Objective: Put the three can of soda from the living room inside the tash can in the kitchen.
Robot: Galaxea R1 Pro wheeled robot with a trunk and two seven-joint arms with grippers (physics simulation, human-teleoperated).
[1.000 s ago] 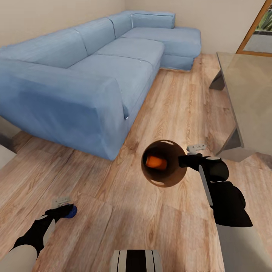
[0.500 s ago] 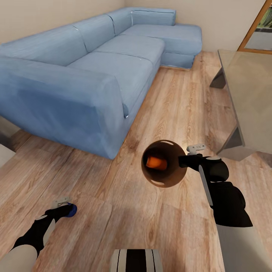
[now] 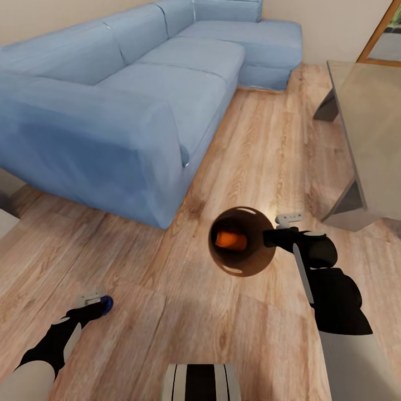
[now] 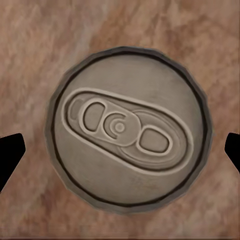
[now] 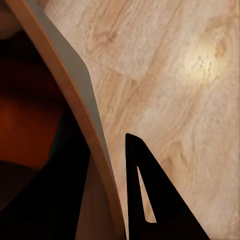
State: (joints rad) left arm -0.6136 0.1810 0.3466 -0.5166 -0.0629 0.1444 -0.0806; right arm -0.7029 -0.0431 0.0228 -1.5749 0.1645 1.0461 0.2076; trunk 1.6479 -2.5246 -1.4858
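Note:
In the head view my left gripper hangs low over the wooden floor, open over a dark blue can of soda. The left wrist view looks straight down on that can's silver top, with a dark fingertip on either side. My right gripper is shut on the rim of the copper-brown tash can and holds it above the floor. An orange can of soda lies inside it. In the right wrist view the tash can's rim runs between the fingers.
This is the living room. A long light-blue corner sofa fills the left and back. A glass-topped low table stands at the right. A strip of bare wooden floor runs between them.
The whole view has shifted slightly, so the camera has moved: sofa and table sit a little differently. My right gripper keeps the same hold, and both grippers keep the same place in the view.

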